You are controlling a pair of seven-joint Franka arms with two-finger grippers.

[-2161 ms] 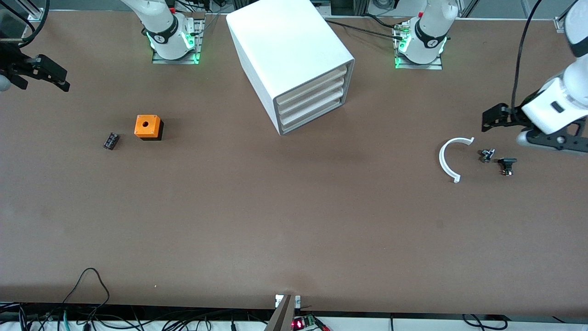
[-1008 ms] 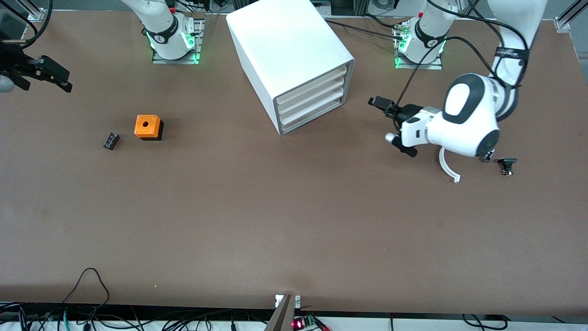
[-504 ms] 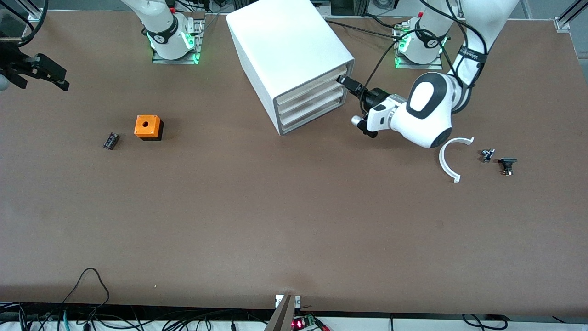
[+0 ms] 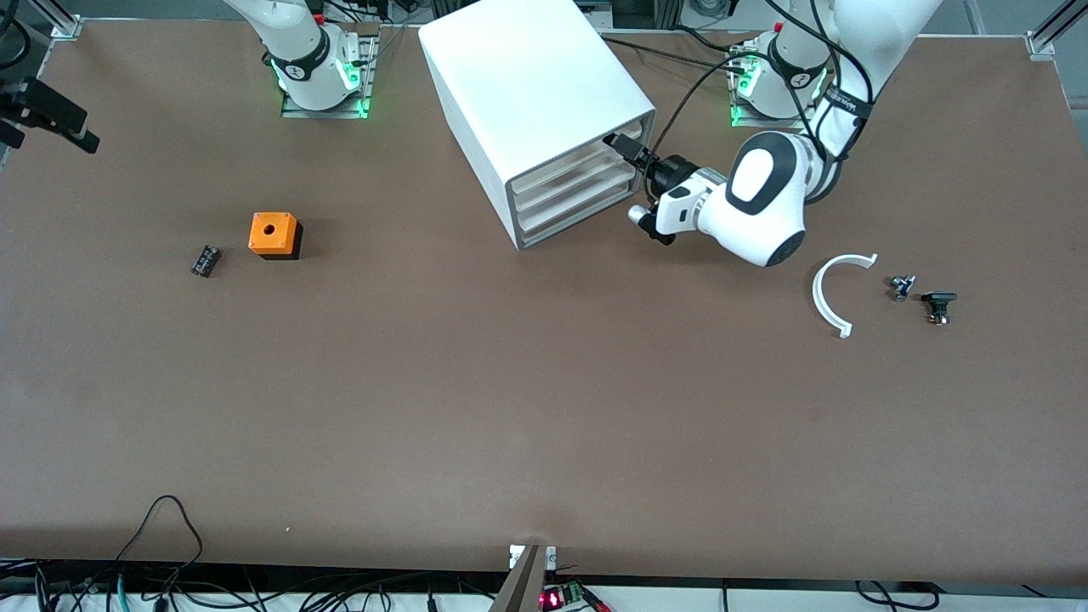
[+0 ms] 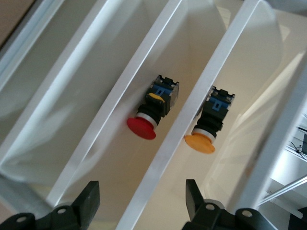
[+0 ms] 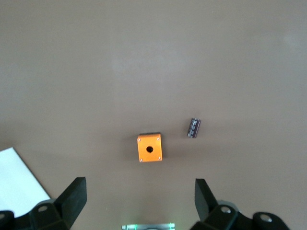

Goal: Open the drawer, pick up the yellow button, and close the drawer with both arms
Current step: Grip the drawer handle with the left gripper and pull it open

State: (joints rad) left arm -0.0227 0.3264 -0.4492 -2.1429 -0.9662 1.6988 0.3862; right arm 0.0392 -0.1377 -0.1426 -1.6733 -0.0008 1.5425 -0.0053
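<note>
At the cabinet front, the left hand has come in from over the table to the topmost drawer, fingers spread on either side of a drawer front. Through the open gaps over the fronts just ahead of it sit the orange button and a red button, in neighbouring drawers. The right hand drifts spread over the table's edge, above the orange cube and small black part. A white arc lies near the left arm.
</note>
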